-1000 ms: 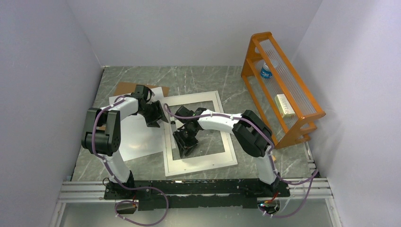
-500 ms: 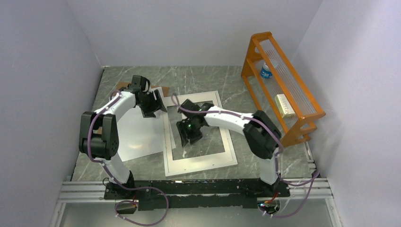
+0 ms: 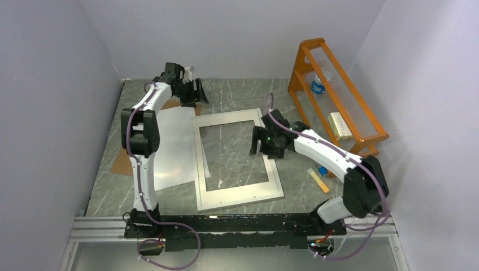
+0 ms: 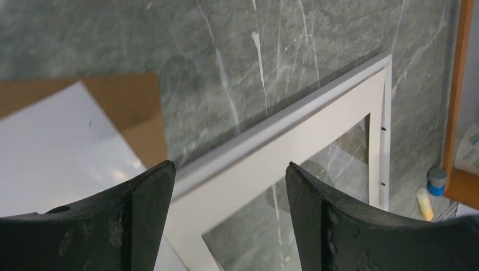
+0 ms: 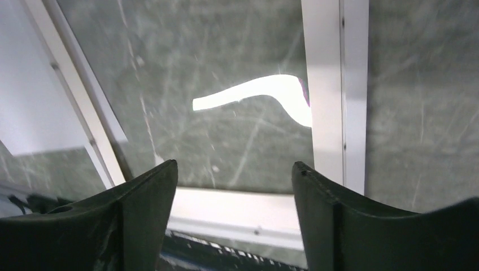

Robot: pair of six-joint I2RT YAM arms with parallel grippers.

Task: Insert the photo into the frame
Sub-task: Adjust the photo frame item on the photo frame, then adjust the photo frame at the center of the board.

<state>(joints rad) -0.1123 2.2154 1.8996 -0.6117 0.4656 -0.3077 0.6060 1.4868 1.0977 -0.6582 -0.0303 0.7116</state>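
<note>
The frame (image 3: 238, 195) lies flat mid-table. It has a narrow white-silver border, a wide white band inside it, and marble showing through the middle. A plain white sheet (image 3: 172, 152) lies left of it on a brown board (image 3: 120, 164). No printed photo face shows, and I cannot tell if this sheet is the photo. My left gripper (image 3: 199, 92) is open and empty, raised beyond the frame's far-left corner (image 4: 316, 107). My right gripper (image 3: 257, 142) is open and empty above the frame's right side. In its wrist view (image 5: 234, 164) it looks down on the frame rails (image 5: 339, 84).
An orange rack (image 3: 361, 121) stands at the right and holds a bottle (image 3: 318, 84) and a white box (image 3: 340, 125). A yellow stick (image 3: 319, 182) and a small blue-capped item (image 3: 322, 170) lie beside its base. Grey walls close in on the left, back and right.
My left arm swung from the frame's left edge to the far back of the table. My right arm moved from the frame's middle out to its right edge. Both stayed empty.
</note>
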